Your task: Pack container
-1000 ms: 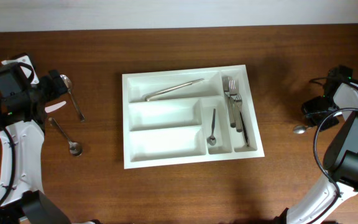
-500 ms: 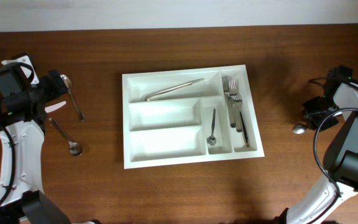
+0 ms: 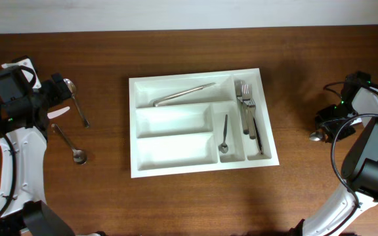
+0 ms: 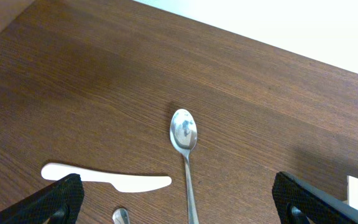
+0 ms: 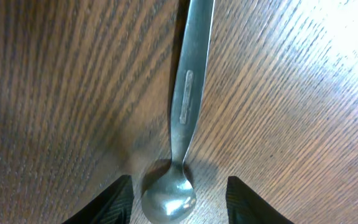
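Since a second ago, the right gripper [image 3: 325, 124] had slid a little toward the small spoon [image 3: 315, 136], and its fingers had spread apart. The spoon's bowl sat between them, not pinched, with its handle pointing straight away. The container [image 3: 176, 149] lay mid-table, to this arm's left. Only the right wrist view showed that gap. The left gripper [image 4: 185, 200] hung wide open over another spoon [image 4: 184, 134].

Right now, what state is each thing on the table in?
container: partly packed, two wide compartments empty.
left gripper: open, holding nothing.
right gripper: open, astride the loose spoon's bowl.
loose spoon: flat on the table, unheld.
white knife: lying flat on the table.
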Robot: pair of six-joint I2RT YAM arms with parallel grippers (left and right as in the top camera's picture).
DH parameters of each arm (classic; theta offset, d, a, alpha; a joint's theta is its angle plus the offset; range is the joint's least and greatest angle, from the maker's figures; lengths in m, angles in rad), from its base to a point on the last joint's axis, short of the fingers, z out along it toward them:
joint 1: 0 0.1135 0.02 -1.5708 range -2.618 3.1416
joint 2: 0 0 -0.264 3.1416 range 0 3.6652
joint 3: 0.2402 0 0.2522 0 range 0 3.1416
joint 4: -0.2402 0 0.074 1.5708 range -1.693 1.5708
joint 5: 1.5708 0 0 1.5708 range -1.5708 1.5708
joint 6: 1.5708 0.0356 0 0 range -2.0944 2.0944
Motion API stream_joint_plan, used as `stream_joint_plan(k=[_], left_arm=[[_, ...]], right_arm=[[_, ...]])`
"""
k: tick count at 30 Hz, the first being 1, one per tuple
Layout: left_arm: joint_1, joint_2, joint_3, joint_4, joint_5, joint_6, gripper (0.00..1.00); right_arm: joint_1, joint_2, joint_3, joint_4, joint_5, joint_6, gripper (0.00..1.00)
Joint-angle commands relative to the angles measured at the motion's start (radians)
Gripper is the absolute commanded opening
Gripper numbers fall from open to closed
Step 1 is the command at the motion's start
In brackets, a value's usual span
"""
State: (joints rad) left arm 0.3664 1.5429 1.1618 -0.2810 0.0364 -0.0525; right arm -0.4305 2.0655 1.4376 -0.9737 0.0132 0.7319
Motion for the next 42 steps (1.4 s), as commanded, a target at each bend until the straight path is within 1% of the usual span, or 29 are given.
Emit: stream_joint_plan(k=[1, 5, 6, 8, 14, 15, 18, 23, 36, 42], left_arm=[[0.006, 0.005, 0.019, 0.002, -0.003, 0.001, 0.99], [0.006, 0.005, 0.019, 0.002, -0.003, 0.001, 0.99], [0.006, 0.005, 0.019, 0.002, -0.003, 0.001, 0.99], [0.006, 0.005, 0.019, 0.002, -0.003, 0.001, 0.99], [0.006, 0.005, 0.019, 0.002, -0.003, 0.001, 0.99], [0.006, 0.005, 0.019, 0.002, -0.003, 0.001, 0.99], [0.006, 0.005, 0.019, 0.002, -0.003, 0.001, 0.99], [0.006, 0.005, 0.019, 0.002, -0.003, 0.001, 0.99], [0.006, 0.005, 0.019, 0.002, -0.003, 0.001, 0.99], [0.006, 0.005, 0.019, 0.002, -0.003, 0.001, 0.99]], right_arm=[[0.012, -0.034, -0.009, -0.008, -0.009, 0.019, 0.5], [0.033, -0.034, -0.015, -0.002, -0.005, 0.054, 0.49], [0.039, -0.032, -0.02, 0.0, -0.003, 0.071, 0.48], [0.051, -0.03, -0.034, 0.016, -0.002, 0.096, 0.36], [0.071, -0.01, -0.084, 0.072, -0.001, 0.127, 0.35], [0.07, -0.01, -0.094, 0.08, -0.001, 0.127, 0.33], [0.066, -0.01, -0.109, 0.092, -0.001, 0.127, 0.19], [0.058, -0.01, -0.109, 0.1, -0.002, 0.127, 0.04], [0.055, -0.014, -0.104, 0.106, -0.001, 0.109, 0.04], [0.057, -0.029, -0.043, 0.107, -0.002, -0.042, 0.04]])
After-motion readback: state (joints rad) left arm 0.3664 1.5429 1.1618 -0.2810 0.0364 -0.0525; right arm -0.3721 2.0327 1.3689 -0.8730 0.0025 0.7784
